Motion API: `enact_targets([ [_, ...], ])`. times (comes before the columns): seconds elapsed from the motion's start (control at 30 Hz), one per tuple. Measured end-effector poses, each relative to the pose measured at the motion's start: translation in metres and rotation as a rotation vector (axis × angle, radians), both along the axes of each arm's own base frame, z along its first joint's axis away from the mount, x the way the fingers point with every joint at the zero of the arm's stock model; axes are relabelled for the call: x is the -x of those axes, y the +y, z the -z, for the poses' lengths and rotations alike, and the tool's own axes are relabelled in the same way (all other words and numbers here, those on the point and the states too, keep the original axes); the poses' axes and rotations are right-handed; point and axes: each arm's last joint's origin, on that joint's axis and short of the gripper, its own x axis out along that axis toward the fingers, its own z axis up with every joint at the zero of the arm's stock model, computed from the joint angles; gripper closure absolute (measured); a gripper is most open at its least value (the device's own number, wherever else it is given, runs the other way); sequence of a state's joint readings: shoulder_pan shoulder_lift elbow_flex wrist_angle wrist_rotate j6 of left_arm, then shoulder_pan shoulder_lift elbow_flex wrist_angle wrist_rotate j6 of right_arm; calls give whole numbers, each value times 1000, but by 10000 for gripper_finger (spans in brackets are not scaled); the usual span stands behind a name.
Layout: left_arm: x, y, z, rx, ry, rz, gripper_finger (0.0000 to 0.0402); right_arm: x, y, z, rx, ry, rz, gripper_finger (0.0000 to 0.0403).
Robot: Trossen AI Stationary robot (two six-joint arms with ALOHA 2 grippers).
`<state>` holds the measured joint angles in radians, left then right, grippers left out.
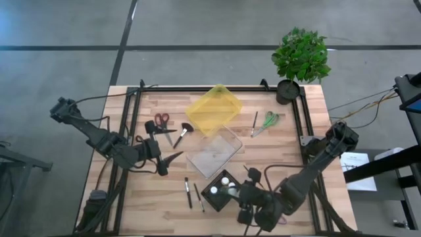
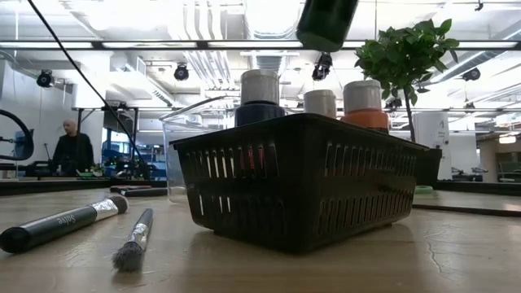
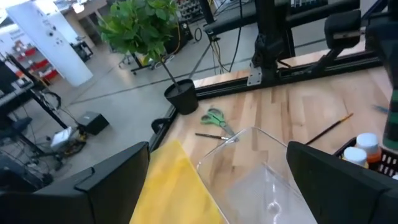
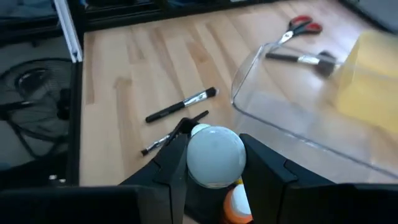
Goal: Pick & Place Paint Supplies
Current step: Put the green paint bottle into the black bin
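My right gripper [image 4: 214, 163] hovers over the black basket [image 2: 293, 179], shut on a green paint bottle [image 2: 326, 23] with a white cap [image 4: 214, 152]. In the basket stand a dark blue bottle [image 2: 259, 110], an orange-red one [image 2: 364, 118] and another white cap [image 2: 320, 102] between them. Two dark-handled brushes [image 1: 187, 192] [image 1: 198, 196] lie flat on the table left of the basket. A wide-headed brush [image 1: 183, 133] lies beside the red scissors, and a thin brush [image 1: 254, 123] beside the green scissors. My left gripper [image 1: 166, 160] is open and empty, left of the clear tub. My right gripper pinches the green bottle at its cap end [image 4: 214, 180] between its two fingers [image 4: 174, 168], one on each side. The fingers come in from the right at a slant. The bottle hangs tilted, lifted clear above the basket's rim.
A clear tub [image 1: 214, 151] sits mid-table with a yellow tub [image 1: 214, 108] behind it. Red scissors [image 1: 161, 120] lie at the far left, green scissors [image 1: 270, 120] at the far right. A potted plant [image 1: 299, 59] stands at the far right corner. A person [image 2: 73, 150] stands in the room beyond.
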<state>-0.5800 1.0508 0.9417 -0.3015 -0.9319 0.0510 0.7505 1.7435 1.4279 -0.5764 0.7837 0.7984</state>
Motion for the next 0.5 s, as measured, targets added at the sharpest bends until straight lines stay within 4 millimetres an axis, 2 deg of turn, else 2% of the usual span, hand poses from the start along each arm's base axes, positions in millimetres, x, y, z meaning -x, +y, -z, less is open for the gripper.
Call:
enact_targets([
  [0.23,1,0,11,4,39,-15,17,-19,-17,-18,-209,83,-14,291],
  [0.5,4,4,15,-56,39,-84,17,-33,-38,-22,-328,155,13,291],
])
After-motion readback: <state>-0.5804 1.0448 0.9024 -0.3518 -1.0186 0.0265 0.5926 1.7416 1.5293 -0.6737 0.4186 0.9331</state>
